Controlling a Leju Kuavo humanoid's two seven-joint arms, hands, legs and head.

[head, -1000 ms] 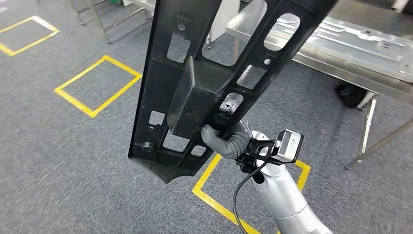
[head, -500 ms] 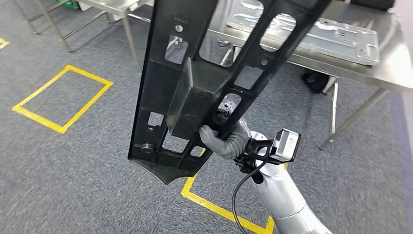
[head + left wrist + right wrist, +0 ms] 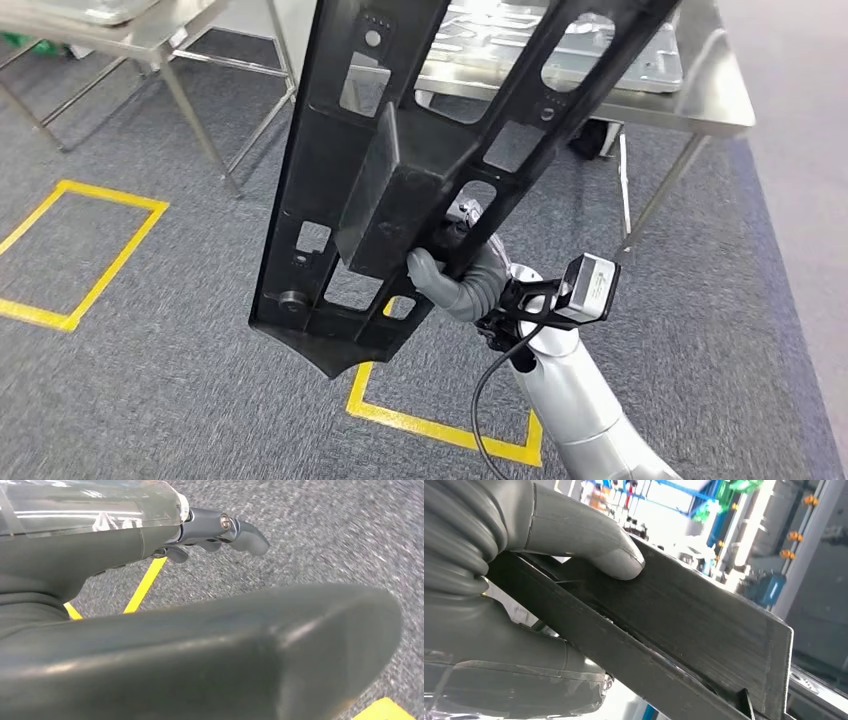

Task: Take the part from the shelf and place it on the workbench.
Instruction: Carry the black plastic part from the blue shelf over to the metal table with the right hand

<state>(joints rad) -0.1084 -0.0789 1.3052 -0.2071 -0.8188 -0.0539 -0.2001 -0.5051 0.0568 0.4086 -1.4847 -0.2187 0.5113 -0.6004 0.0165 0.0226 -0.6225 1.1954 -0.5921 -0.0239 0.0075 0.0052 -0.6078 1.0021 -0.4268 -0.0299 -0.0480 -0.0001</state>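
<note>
At the far left of the head view, yellow tape squares point(image 3: 60, 250) mark the grey carpet point(image 3: 150, 400). In the upper left corner stands a metal table point(image 3: 120, 30). Through the middle of the frame rises the part point(image 3: 400, 170), a long black plastic panel with cut-out windows and a boxy block at its centre, tilted so its top leans toward the upper right. The right robot hand point(image 3: 455, 275), just right of centre, grips the panel's edge, its grey thumb pressed on the face and fingers wrapped behind. Behind the panel, upper right, the tabletop point(image 3: 715, 100) carries a sheet-metal piece point(image 3: 640, 65). The left robot hand point(image 3: 215, 530) holds nothing, fingers loosely apart over the carpet.
</note>
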